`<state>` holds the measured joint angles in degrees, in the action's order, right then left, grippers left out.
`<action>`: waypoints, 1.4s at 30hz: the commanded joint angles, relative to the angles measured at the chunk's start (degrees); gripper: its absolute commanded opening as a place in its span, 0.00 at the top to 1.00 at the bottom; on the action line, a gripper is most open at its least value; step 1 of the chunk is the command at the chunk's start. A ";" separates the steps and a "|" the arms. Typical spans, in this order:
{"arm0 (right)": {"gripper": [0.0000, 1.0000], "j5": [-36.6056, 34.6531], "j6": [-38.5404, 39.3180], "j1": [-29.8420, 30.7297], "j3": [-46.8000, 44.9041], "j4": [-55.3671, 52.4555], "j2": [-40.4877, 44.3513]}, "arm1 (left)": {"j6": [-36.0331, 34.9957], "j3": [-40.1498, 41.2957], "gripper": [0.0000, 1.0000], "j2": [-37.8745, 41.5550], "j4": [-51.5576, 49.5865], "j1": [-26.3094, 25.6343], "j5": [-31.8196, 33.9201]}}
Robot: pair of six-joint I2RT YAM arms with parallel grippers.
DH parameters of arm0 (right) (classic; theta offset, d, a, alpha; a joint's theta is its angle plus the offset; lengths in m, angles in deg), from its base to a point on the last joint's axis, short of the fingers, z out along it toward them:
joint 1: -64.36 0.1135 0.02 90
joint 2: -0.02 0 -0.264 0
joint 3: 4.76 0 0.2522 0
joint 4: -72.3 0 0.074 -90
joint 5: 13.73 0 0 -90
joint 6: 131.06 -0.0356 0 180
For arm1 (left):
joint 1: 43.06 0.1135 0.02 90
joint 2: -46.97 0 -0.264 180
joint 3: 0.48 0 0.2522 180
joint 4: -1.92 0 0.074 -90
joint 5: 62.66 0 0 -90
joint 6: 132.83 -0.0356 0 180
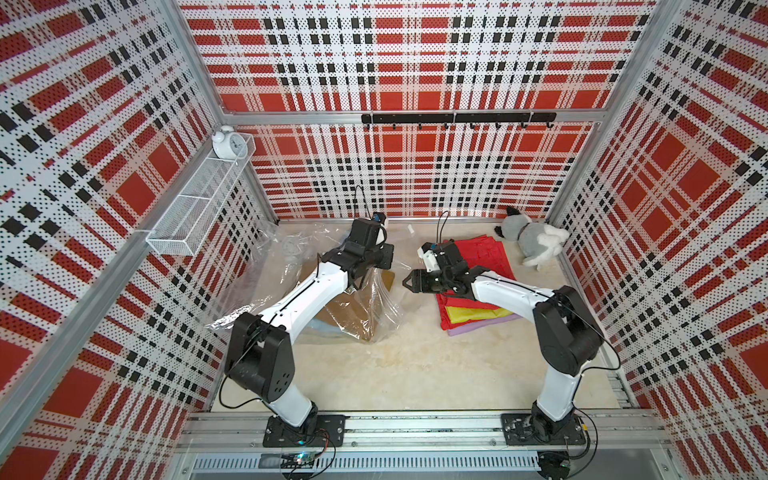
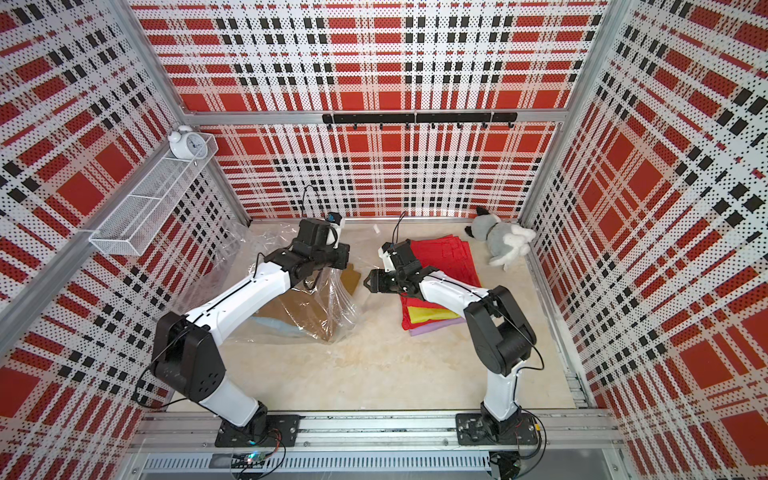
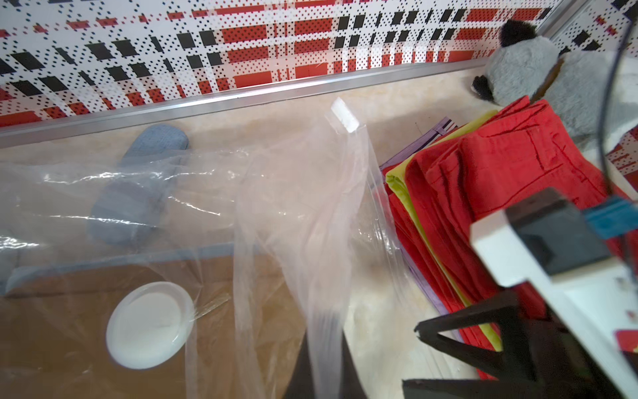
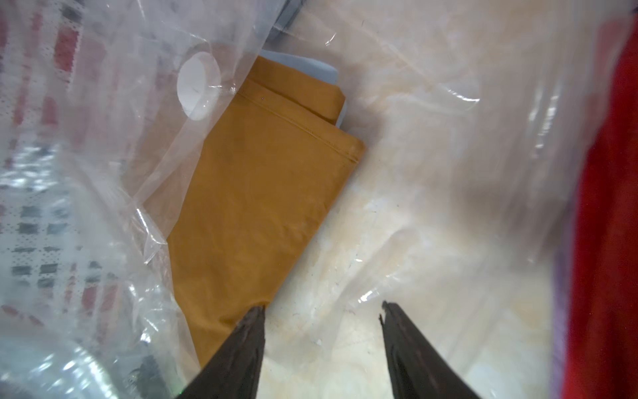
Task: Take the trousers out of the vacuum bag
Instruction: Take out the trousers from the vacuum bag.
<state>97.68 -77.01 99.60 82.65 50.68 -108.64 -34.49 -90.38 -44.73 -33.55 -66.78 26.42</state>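
Observation:
The clear, crinkly vacuum bag (image 1: 286, 253) (image 2: 332, 307) lies left of centre in both top views. My left gripper (image 1: 380, 266) (image 3: 324, 366) is shut on its upper plastic sheet and holds it up like a tent. Inside lie mustard brown trousers (image 1: 349, 316) (image 4: 262, 193) on light blue ones (image 2: 274, 324), with dark grey denim (image 3: 138, 193) further in. The bag's white valve cap (image 3: 148, 324) (image 4: 198, 86) sits above them. My right gripper (image 1: 405, 282) (image 4: 322, 311) is open at the bag's mouth, empty, one fingertip near the mustard cloth. Red trousers (image 1: 486, 253), yellow-green ones (image 1: 465, 313) and lilac ones (image 1: 478, 328) are stacked outside, under the right arm.
A grey-white plush toy (image 1: 532, 241) lies in the far right corner. On the left wall, a white wire basket (image 1: 195, 212) carries a white alarm clock (image 1: 226, 143). A black hook rail (image 1: 457, 118) runs along the back wall. Plaid walls close in three sides.

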 commanded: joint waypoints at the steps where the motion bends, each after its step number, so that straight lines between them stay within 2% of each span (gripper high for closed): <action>1: 0.41 2.50 -3.75 1.21 2.78 4.98 -3.88 | 0.03 1.40 1.00 3.74 4.75 1.94 -4.08; 8: 0.41 3.57 -8.65 2.20 5.84 9.53 -11.20 | -0.96 3.30 1.00 5.86 5.18 5.14 -7.41; 14: 0.41 4.30 -10.20 2.79 8.71 11.15 -15.75 | 0.43 7.91 1.00 6.73 10.44 6.89 -11.17; 24: 0.44 7.14 -12.10 3.63 13.44 12.47 -21.32 | 4.47 13.87 1.00 10.00 19.56 9.13 -9.71; 26: 0.50 7.33 -12.13 3.60 13.38 12.69 -21.11 | 4.60 14.05 1.00 10.23 19.96 9.14 -9.62; 27: 0.54 7.33 -12.15 3.61 13.36 12.74 -20.86 | 4.71 14.00 1.00 10.11 19.96 10.75 -9.74; 34: 0.90 6.39 -11.05 3.61 11.67 12.85 -17.02 | 5.72 13.59 1.00 8.91 19.89 12.55 -11.41; 37: 0.97 5.15 -9.27 3.60 11.95 10.90 -14.86 | 5.87 13.73 1.00 8.74 19.91 12.91 -11.43; 42: 1.00 1.89 -3.53 3.60 16.37 3.62 -11.99 | 5.76 13.41 1.00 8.29 19.96 12.89 -13.23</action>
<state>101.94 -84.83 102.64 95.59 58.17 -124.92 -28.92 -76.74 -36.34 -16.51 -54.48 14.46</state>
